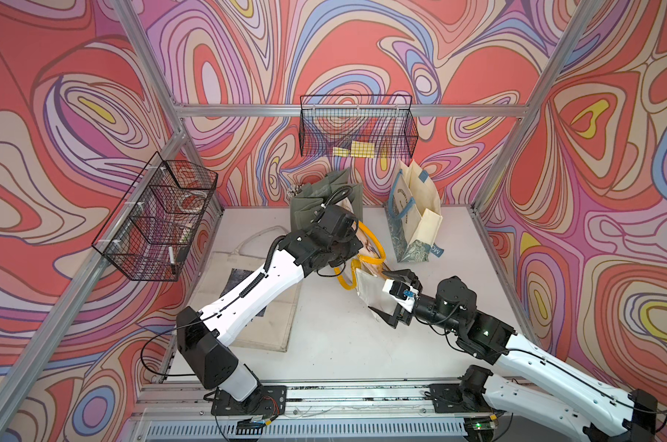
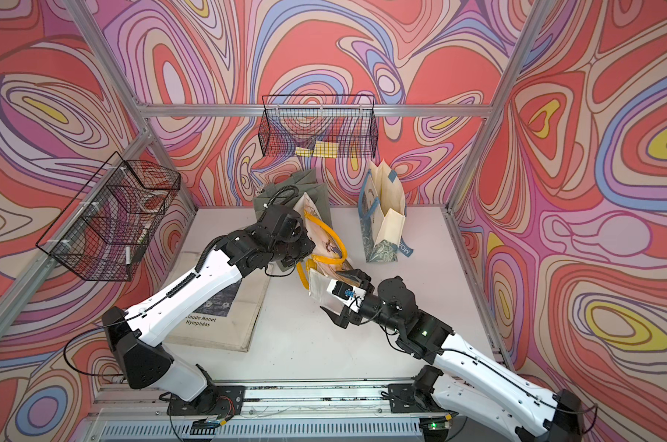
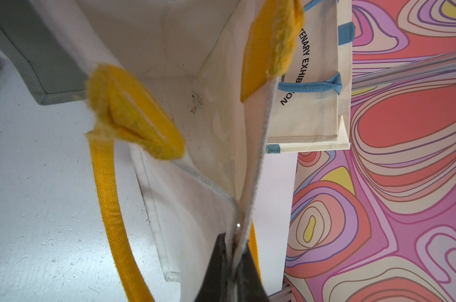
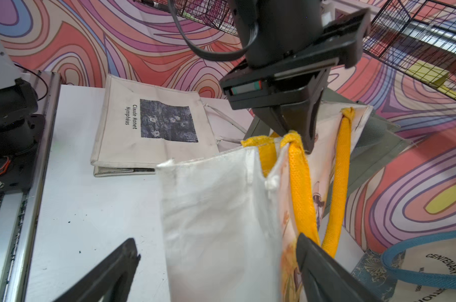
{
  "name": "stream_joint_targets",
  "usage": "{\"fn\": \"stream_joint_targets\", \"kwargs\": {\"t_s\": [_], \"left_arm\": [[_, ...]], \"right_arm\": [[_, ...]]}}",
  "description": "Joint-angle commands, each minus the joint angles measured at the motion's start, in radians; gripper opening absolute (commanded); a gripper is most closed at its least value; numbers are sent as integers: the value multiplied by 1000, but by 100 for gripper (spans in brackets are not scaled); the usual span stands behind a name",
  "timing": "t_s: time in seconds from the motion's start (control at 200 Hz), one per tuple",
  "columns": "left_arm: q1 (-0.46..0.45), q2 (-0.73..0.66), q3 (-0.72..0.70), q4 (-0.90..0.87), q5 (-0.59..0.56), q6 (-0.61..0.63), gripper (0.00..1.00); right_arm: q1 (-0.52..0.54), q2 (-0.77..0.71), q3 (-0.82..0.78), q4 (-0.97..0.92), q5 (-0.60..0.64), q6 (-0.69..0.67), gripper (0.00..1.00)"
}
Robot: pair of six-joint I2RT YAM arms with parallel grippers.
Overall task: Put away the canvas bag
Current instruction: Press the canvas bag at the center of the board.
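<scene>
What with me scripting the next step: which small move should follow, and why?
Probably close the right gripper: its open jaws straddle the white side of the yellow-handled bag, whose rim the shut left gripper pinches.

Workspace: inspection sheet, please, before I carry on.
Surface: white table, a few dark specks.
Job's things: yellow-handled bag upright mid-table.
Clutter: Monet bag lying flat; green bag and blue-handled bag standing at the back.
Grippers: left gripper shut on the yellow-handled bag's rim; right gripper open, astride its side.
Cables: black cable loops by the left arm's base.
Surroundings: back basket and side basket on the frame; patterned walls.
</scene>
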Motion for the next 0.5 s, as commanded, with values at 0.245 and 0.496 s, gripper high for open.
{"fn": "stream_joint_targets", "kwargs": {"t_s": [0.245,0.496], "left_arm": [[6,-6,29,49,-47,-37,0],[6,2,30,65,-4,-52,0]], "right_arm": [[181,80,-109,314,251,-7,98],[259,195,-172,593,718,-62,98]]}}
